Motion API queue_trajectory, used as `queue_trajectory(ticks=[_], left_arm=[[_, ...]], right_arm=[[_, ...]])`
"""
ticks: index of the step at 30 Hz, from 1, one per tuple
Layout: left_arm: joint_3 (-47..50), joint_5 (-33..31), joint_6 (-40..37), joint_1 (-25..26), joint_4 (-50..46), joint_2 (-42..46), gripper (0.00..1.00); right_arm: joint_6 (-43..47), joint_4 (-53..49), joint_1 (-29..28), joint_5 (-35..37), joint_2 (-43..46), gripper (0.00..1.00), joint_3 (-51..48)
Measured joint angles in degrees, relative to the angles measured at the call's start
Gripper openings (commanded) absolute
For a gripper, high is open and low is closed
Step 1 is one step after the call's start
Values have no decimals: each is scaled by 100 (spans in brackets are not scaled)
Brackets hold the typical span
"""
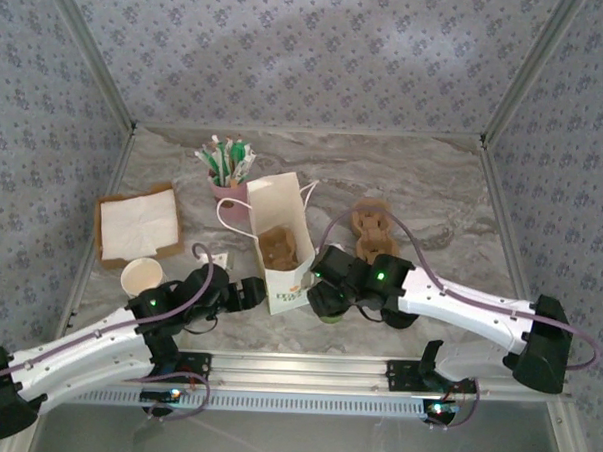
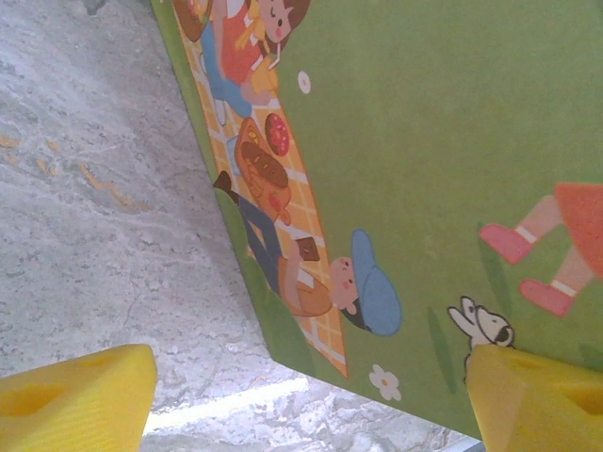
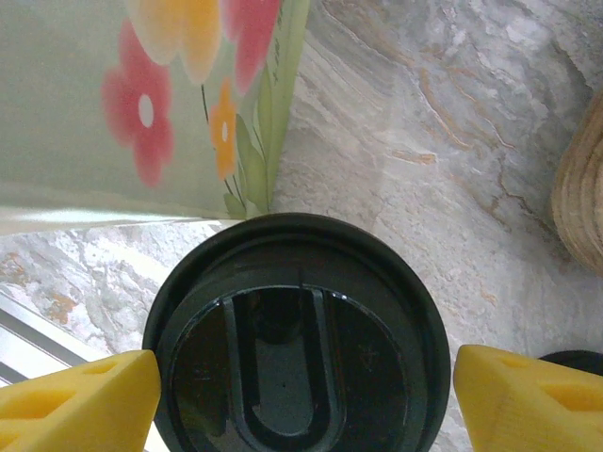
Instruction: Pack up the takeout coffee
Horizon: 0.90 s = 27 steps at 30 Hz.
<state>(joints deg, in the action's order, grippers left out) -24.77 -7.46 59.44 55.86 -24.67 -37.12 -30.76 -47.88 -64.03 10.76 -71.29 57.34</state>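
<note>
The takeout coffee (image 1: 325, 303), a cup under a round black lid (image 3: 297, 339), stands on the marble table just right of the white paper bag (image 1: 281, 240). My right gripper (image 1: 326, 279) hangs over it, open. Its yellow fingers (image 3: 75, 400) straddle the lid, with a thin gap on the right side. The bag stands upright with its top open and something brown inside. Its flower-printed wall (image 3: 141, 94) is close behind the lid. My left gripper (image 1: 249, 292) is open at the bag's lower left, its fingers (image 2: 75, 395) on either side of the green picnic-printed corner (image 2: 424, 141).
A lidless cream cup (image 1: 142, 276) stands at the left beside my left arm. White napkins on a brown tray (image 1: 136, 224) lie behind it. A pink cup of sticks (image 1: 227, 168) is behind the bag. A brown woven item (image 1: 370, 226) lies right of the bag.
</note>
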Motion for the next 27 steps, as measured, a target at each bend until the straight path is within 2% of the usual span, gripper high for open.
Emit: queue_trajectory(ticks=[12,27], left_arm=[[0,0,0,0,-101,254,85],[0,20,-2,-17,-107,254,86]], right_arm=[[15,142,-39,-7,-96,85,26],[9,-79,-50,-28,269,89,24]])
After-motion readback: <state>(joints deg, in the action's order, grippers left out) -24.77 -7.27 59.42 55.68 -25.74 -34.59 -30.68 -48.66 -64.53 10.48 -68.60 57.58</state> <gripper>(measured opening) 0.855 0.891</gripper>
